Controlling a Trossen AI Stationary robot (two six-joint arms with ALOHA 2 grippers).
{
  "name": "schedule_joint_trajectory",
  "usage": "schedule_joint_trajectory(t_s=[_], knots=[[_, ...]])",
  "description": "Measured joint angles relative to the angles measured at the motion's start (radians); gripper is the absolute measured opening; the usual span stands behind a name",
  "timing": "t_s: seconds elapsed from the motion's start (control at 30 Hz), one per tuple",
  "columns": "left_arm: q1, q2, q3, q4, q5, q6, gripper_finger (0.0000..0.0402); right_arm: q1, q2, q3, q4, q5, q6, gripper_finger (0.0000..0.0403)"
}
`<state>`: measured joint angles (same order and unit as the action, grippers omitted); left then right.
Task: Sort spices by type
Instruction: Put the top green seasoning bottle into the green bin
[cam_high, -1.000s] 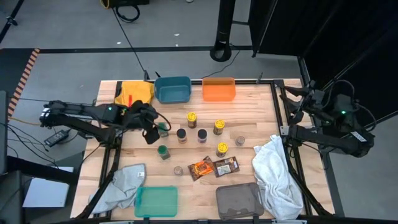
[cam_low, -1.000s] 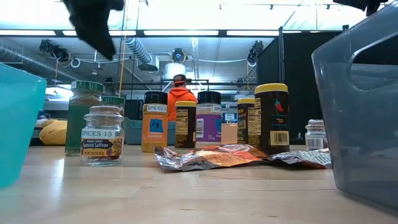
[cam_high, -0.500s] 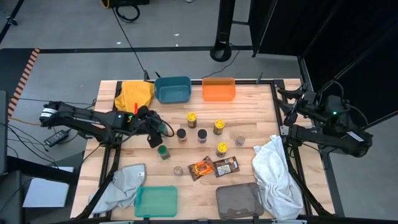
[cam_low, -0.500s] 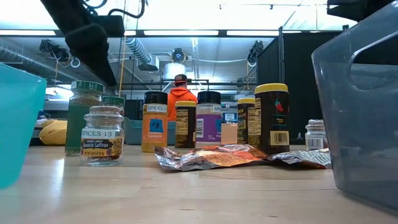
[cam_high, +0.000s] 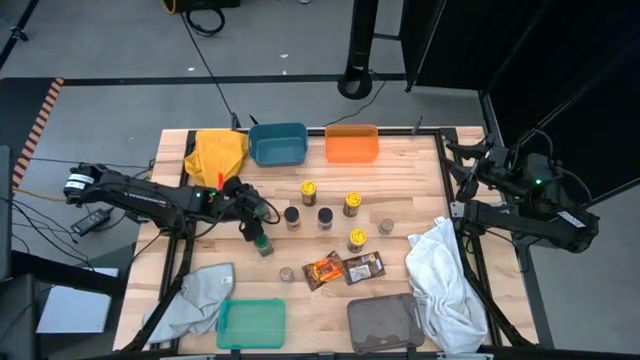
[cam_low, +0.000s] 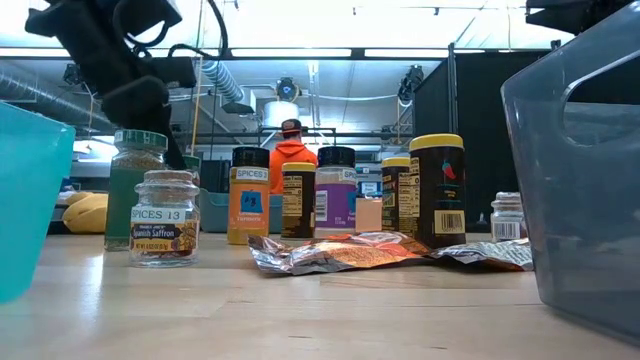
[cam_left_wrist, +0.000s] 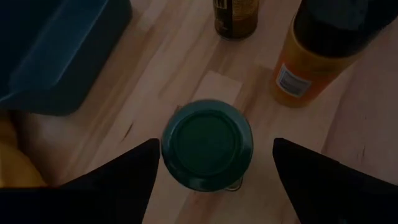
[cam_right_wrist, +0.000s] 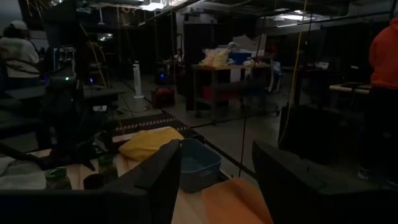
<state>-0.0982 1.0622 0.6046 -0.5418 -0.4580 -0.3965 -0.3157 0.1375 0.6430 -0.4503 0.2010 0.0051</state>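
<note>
Since a second ago your left gripper (cam_high: 252, 226) has come almost straight down; it now sits right above the green-lidded jar (cam_left_wrist: 207, 144), fingers spread wide on either side of the lid without touching it. You can see that jar near the table's left-centre, mostly covered by the arm from above, just behind a second green-lidded jar. Your right gripper (cam_right_wrist: 214, 180) waits off the table's right edge, raised, fingers parted with nothing between them. On the light wooden table (cam_high: 420, 190) the other jars stand in a loose cluster at the centre, with the orange packet (cam_high: 323, 270) and the brown packet (cam_high: 363, 266) lying side by side in front of them. A blue bin (cam_high: 278, 143) and an orange bin (cam_high: 351, 144) sit along the far edge, a teal bin (cam_high: 251, 322) and a grey bin (cam_high: 384, 321) along the near edge, with a grey cloth (cam_high: 198, 290) and a white cloth (cam_high: 440, 275) at the corners. From table height you look into a workshop with ceiling lights, ducts and a person in an orange top (cam_low: 290, 150). Most jar labels are too small to read there, apart from the saffron jar (cam_low: 165, 217).
</note>
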Motion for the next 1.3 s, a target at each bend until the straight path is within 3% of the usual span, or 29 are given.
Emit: schedule_joint_trajectory(t_s=[0.37, 0.77, 1.07, 1.3], knots=[[0.028, 0.000, -0.055, 0.083, 0.024, -0.002, 0.0314, 0.000, 0.000, 0.000, 0.000, 0.044, 0.003, 0.0206], [0.097, 0.000, -0.055, 0.133, 0.112, 0.081, 0.0176, 0.000, 0.000, 0.000, 0.000, 0.045, 0.003, 0.0206], [0.106, 0.001, 0.000, 0.119, 0.122, 0.067, 0.0176, 0.000, 0.000, 0.000, 0.000, 0.045, 0.003, 0.0206], [0.106, 0.001, 0.148, 0.018, 0.113, 0.036, 0.0177, 0.000, 0.000, 0.000, 0.000, 0.045, 0.002, 0.0206]])
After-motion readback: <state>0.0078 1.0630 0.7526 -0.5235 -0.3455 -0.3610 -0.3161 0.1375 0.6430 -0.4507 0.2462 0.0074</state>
